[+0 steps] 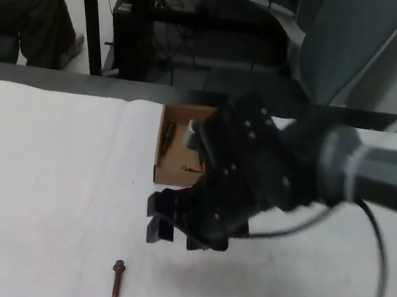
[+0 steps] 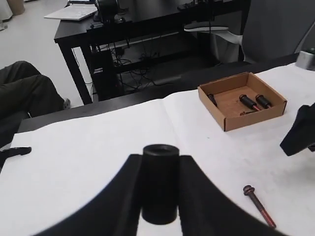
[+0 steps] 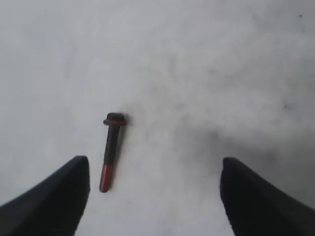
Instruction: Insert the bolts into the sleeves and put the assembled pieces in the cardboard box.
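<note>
A reddish bolt [image 1: 116, 284] lies on the white cloth near the front edge; it also shows as the bolt [image 3: 110, 152] and the bolt [image 2: 258, 205]. My right gripper [image 1: 174, 226] hangs open above the cloth, a little behind and to the right of the bolt, with its fingers [image 3: 54, 196] spread wide and nothing between them. My left gripper [image 2: 160, 196] is shut on a black sleeve [image 2: 160, 182], held upright. The cardboard box [image 2: 242, 101] sits at the back of the cloth, with assembled dark pieces [image 2: 250, 102] lying inside. In the high view the cardboard box [image 1: 173, 145] is partly hidden by the right arm.
The white cloth [image 1: 47, 187] covers the bench, with open room at the left. A black desk [image 2: 123, 29] and an office chair [image 1: 345, 36] stand behind the bench. The right gripper [image 2: 300, 132] shows dark at the edge of the left wrist view.
</note>
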Motion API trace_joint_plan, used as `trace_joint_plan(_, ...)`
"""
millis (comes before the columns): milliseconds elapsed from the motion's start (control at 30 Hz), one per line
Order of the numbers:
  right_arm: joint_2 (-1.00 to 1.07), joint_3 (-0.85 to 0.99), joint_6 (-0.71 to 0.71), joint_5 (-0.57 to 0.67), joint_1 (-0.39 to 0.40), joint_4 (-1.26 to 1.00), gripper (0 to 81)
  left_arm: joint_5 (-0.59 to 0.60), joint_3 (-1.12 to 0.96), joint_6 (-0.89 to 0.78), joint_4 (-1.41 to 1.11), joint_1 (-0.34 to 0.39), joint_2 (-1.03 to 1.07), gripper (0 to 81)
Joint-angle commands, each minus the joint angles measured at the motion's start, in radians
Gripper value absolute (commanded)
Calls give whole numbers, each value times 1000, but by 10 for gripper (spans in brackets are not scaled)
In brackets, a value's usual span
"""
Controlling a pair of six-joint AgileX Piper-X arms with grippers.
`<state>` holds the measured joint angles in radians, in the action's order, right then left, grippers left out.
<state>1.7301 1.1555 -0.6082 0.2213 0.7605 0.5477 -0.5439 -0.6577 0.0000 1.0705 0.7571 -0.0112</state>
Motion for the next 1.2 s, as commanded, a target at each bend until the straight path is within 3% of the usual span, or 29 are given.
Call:
trace_joint_plan(0,75,103,19,-22,13,96,700,-9,-1,-28,-5,-2,11,18)
trace_joint_plan(267,204,224,25,-62,113,157,700,-8,-1,-38,-5,-2,11,18)
trace_joint_plan(433,295,262,16,-60,132,176,697,-8,-1,-38,-5,-2,11,18)
trace_joint_plan(500,323,274,14,-64,132,186,641,-8,-1,-38,-5,-2,11,18)
trace_joint_plan(633,366,307,33,-75,132,186,451,-8,-1,-38,-5,-2,11,18)
trace_joint_plan(800,376,323,62,-74,132,192,347,-8,-1,-38,-5,-2,11,18)
trace_joint_plan(933,376,323,71,-13,139,192,407,-8,6,-53,-5,-2,11,18)
trace_joint_plan(1067,376,331,67,-28,150,206,609,8,22,-68,-4,-2,11,18)
trace_joint_plan(1167,376,347,62,-49,160,224,610,35,33,-77,-4,-2,11,18)
